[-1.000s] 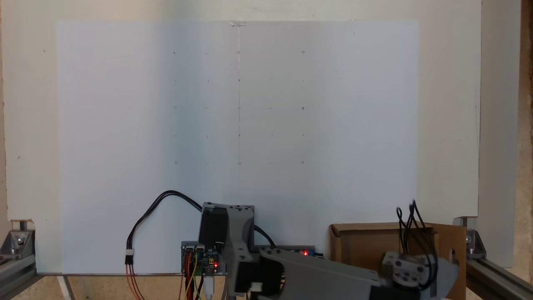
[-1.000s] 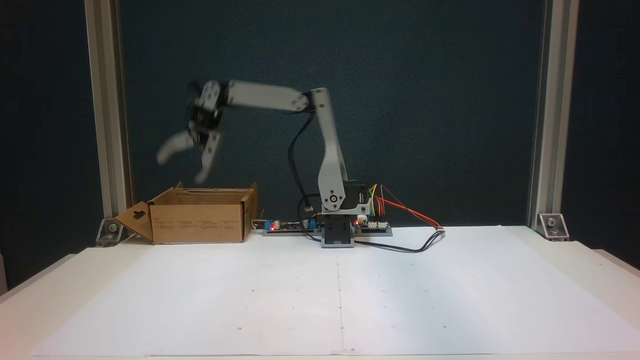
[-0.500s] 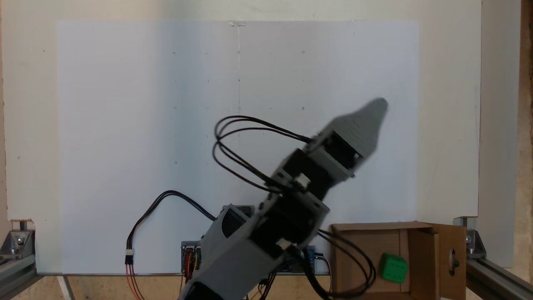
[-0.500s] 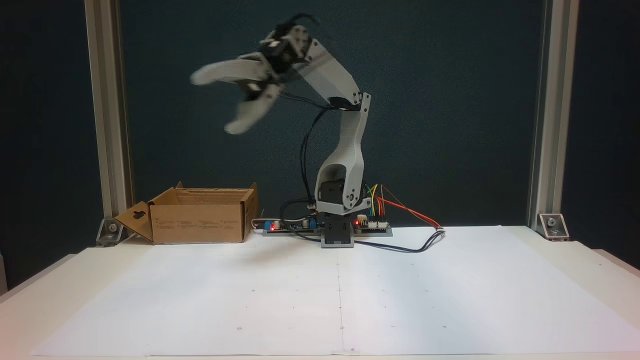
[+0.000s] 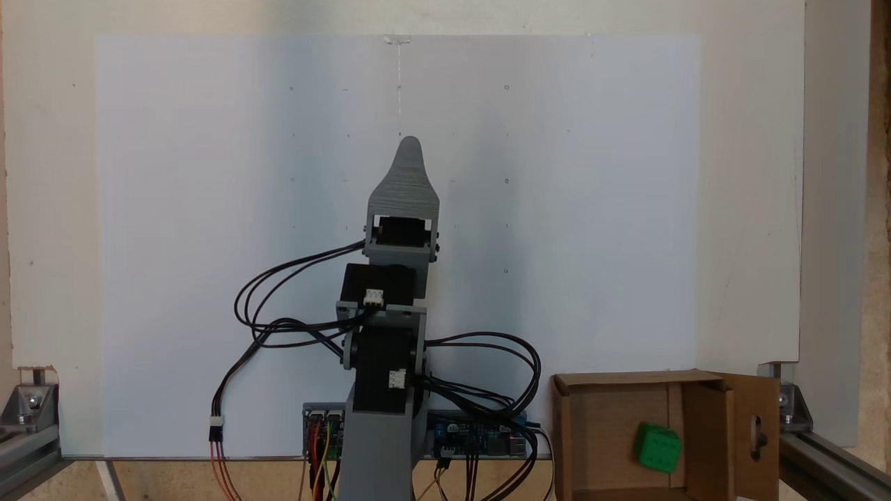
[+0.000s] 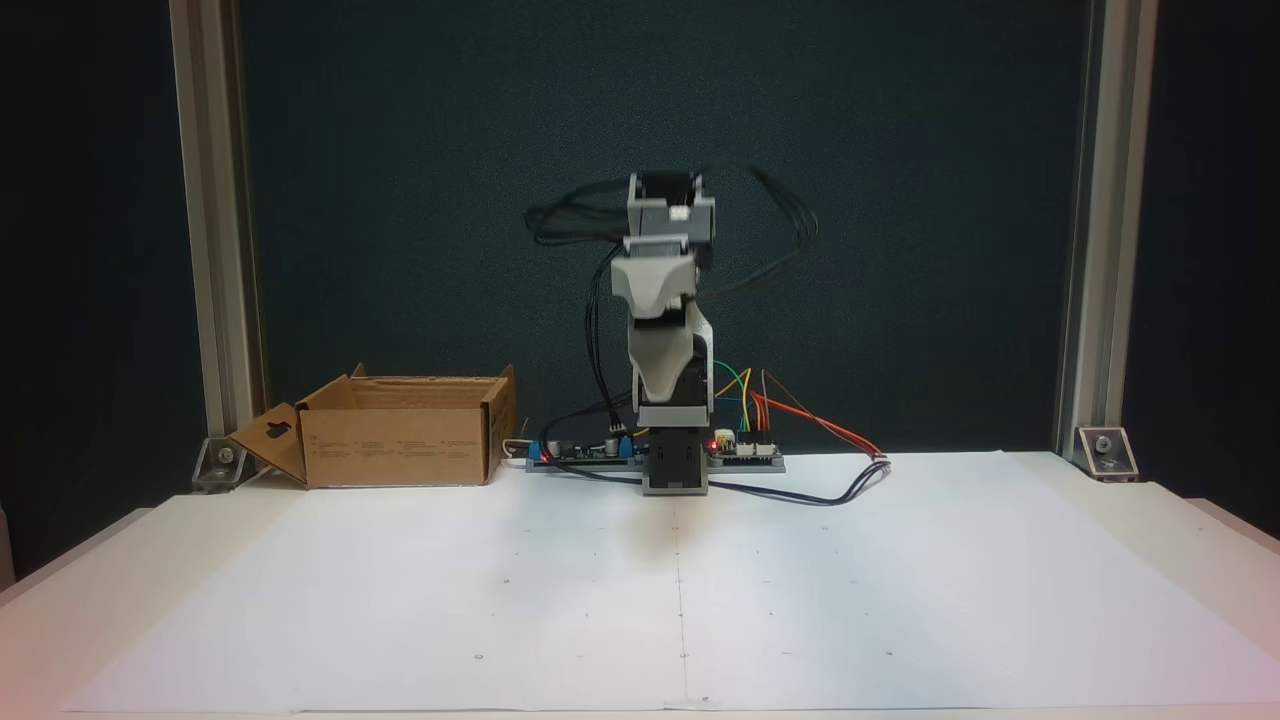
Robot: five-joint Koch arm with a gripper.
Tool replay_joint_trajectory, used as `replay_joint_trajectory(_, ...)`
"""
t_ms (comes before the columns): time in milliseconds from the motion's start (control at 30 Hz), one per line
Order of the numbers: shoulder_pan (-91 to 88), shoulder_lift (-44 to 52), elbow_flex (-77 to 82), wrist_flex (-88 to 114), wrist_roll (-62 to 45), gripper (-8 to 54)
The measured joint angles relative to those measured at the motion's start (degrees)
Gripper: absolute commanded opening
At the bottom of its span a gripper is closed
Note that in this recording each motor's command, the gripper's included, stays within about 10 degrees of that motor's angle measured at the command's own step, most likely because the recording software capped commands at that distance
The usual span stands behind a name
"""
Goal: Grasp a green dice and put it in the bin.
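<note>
Dice lies inside the bin, lower right of frame; jaws' state cannot be told. Good practice: settle the arm centrally, clear of the bin.

A pale desk carries a big white paper sheet marked with small dots and a thin centre line. Behind the desk hangs a dark blue-black backdrop. Two upright aluminium posts stand at its back corners, fixed by metal corner brackets. Soft, even light falls across the sheet, with faint shadow near the middle.
</note>
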Motion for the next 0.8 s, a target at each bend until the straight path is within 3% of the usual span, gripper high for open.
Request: replay_joint_trajectory(800, 0.18, -5.89, 21.09, -51.59, 0.0, 45.8)
